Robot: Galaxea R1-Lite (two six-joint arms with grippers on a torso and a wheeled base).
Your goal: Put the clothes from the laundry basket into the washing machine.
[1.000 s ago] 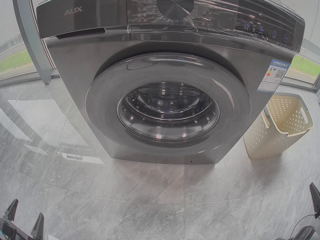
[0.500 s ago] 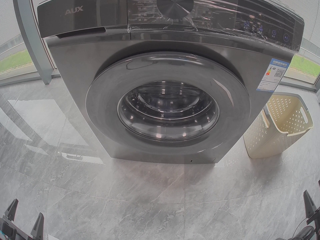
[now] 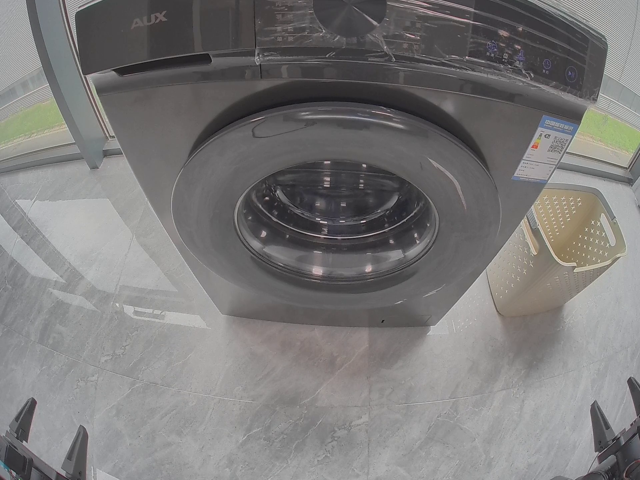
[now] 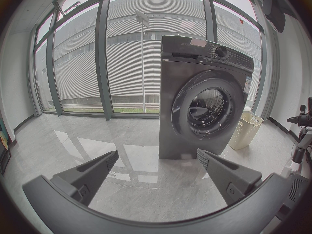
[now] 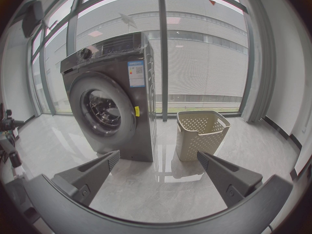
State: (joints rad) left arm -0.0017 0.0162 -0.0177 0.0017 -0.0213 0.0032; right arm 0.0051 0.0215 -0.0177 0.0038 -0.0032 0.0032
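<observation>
A grey front-loading washing machine (image 3: pixel 333 168) stands straight ahead on the floor, its round glass door (image 3: pixel 336 220) shut. A cream perforated laundry basket (image 3: pixel 560 251) stands to its right, by the machine's side; no clothes show inside it from here. The machine (image 4: pixel 203 95) and basket (image 4: pixel 245 134) stand well beyond my left gripper (image 4: pixel 156 156), which is open with nothing in it. My right gripper (image 5: pixel 157 156) is open too, low and short of the basket (image 5: pixel 200 134), holding nothing. In the head view the left gripper (image 3: pixel 50 425) sits at the bottom left corner, the right gripper (image 3: pixel 617 408) at the bottom right.
Polished grey tile floor (image 3: pixel 300 381) spreads wide and free in front of the machine. Tall windows with dark frames (image 4: pixel 104 56) rise behind it. A white wall (image 5: pixel 289 95) lies to the right past the basket.
My right gripper has shifted at the bottom right corner of the head view: one fingertip showed before, now two stand lower and further left. The left gripper has kept still.
</observation>
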